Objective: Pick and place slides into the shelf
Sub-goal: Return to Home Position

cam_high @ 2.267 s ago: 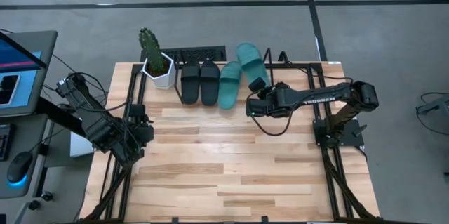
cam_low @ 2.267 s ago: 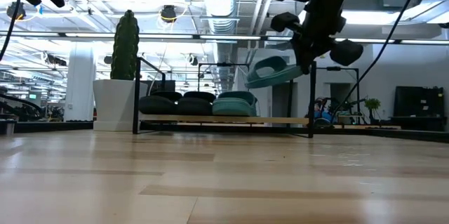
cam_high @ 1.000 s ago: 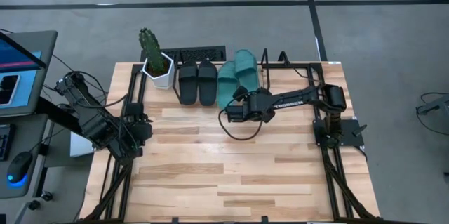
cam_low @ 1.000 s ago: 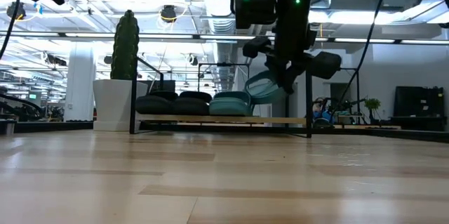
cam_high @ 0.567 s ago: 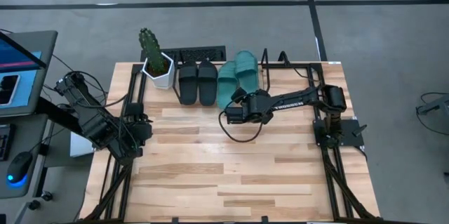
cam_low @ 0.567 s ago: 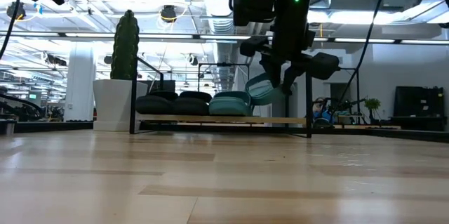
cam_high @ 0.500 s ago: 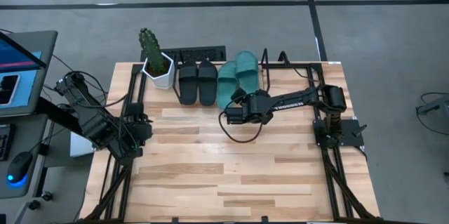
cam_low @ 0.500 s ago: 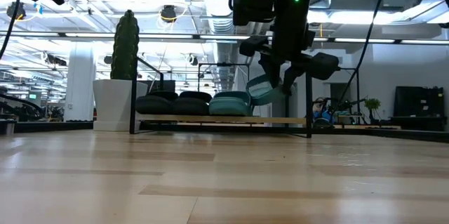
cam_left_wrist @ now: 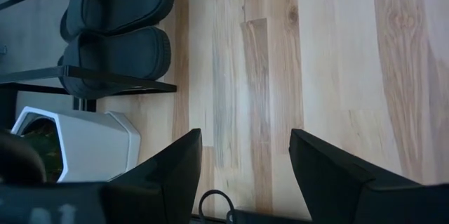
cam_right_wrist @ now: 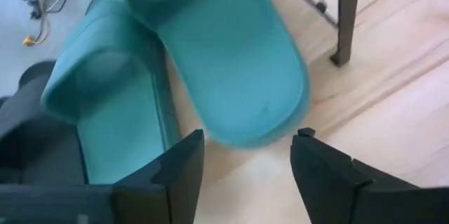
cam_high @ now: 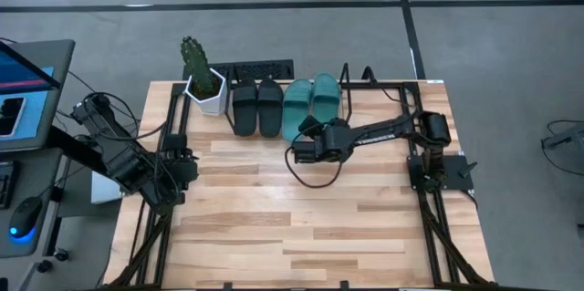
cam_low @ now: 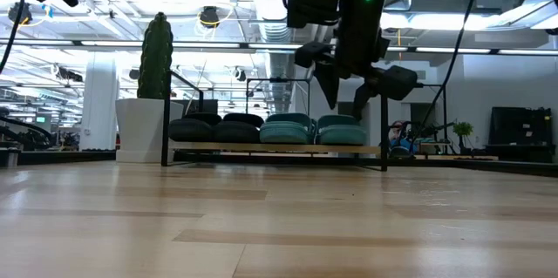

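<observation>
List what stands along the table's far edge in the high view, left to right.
potted cactus → first black slide → second black slide → first green slide → second green slide

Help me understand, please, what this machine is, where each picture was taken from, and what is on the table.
This is a robot with two dark arms at a wooden table. The high view looks straight down; the low view looks level across the tabletop; each wrist view looks forward past that arm's own jaws. At the far edge a thin-rod shelf carries four slides: two black slides and two green slides. A cactus in a white pot stands beside them. The right arm reaches to the green pair, jaws open and empty close to them. The left arm waits at the table's left edge, jaws also open and empty.
</observation>
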